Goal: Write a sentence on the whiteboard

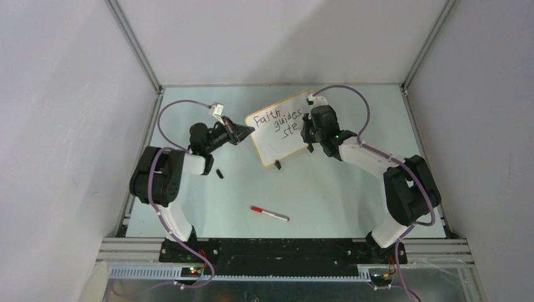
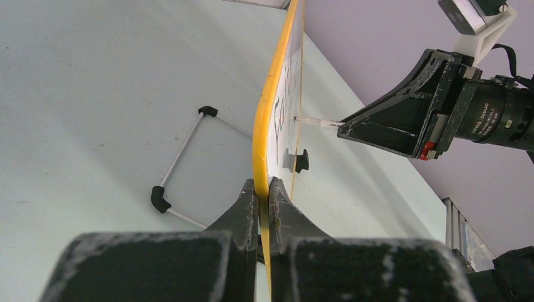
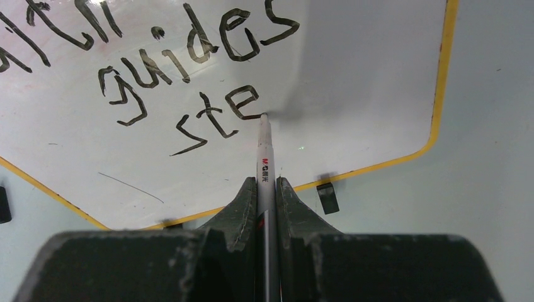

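1. Right gripper point(image 3: 266, 185): jaws narrow, clamped on a marker point(image 3: 265, 157). The barrel runs straight out between the fingers, tip forward.
2. The marker tip touches the board point(image 3: 352, 75) right at the tail of the "e" in "ste".
3. Left gripper point(image 2: 263, 189): jaws pinched on the board's yellow edge, bracing it upright and tilted on its wire stand point(image 2: 182, 157).
4. Sentence point(image 3: 217, 116): "faith guides ste" is written in three staggered lines. The last word is unfinished, with "ps" missing.
5. The board stands mid-table toward the back, between the two arms, its face turned to the right arm.
6. Step, as I judge it: mid-writing, third word, just after the "e".
7. Next move likely calls for lifting the tip, shifting it just right of the "e", then stroking "p" and "s". There is blank space there. Pressure should stay light so the board does not rock in the left grip.
8. Lying on the table point(image 1: 340, 195): a spare red-capped pen point(image 1: 269, 214) near the front, and a small black bit point(image 1: 220, 173) by the left arm, maybe a cap.
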Robot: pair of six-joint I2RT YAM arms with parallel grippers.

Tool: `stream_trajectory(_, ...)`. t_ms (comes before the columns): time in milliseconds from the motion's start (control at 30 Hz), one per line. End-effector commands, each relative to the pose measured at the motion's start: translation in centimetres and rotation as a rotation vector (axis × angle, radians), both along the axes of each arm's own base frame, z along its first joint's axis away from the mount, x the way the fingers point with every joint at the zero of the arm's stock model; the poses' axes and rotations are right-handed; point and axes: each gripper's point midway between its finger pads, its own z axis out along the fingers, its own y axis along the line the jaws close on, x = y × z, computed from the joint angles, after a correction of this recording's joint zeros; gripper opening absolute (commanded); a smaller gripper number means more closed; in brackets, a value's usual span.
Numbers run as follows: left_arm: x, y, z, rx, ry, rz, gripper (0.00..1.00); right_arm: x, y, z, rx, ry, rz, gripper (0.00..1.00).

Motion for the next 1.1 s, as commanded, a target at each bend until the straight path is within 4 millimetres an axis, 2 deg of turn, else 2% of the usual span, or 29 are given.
stream_trajectory(0,0.5,0.8,-0.2,0.077,-0.065,0.036,0.00,0.6,-0.3,1.6,0.013,-0.049,-0.011,0.00)
stream_trajectory(100,0.5,0.8,-0.2,0.077,-0.065,0.036,0.00,0.5,0.0,2.1,0.024,-0.055,0.002,0.00)
stream_trajectory(267,0.5,0.8,-0.1,0.077,-0.066,0.036,0.00,0.1,0.3,4.1,0.067,-0.084,0.022,0.00)
stream_trajectory(500,0.5,0.8,-0.1,0.076,-0.067,0.038,0.00,0.2,0.0,5.0,0.085,-0.112,0.015,0.00)
stream_trajectory(767,0.5,0.8,-0.1,0.076,-0.068,0.037,0.00,1.3,-0.7,5.0,0.096,-0.127,-0.004,0.00)
stream_trajectory(1067,0.4,0.8,-0.1,0.076,-0.067,0.037,0.00,1.9,-0.4,4.2,0.091,-0.104,0.005,0.00)
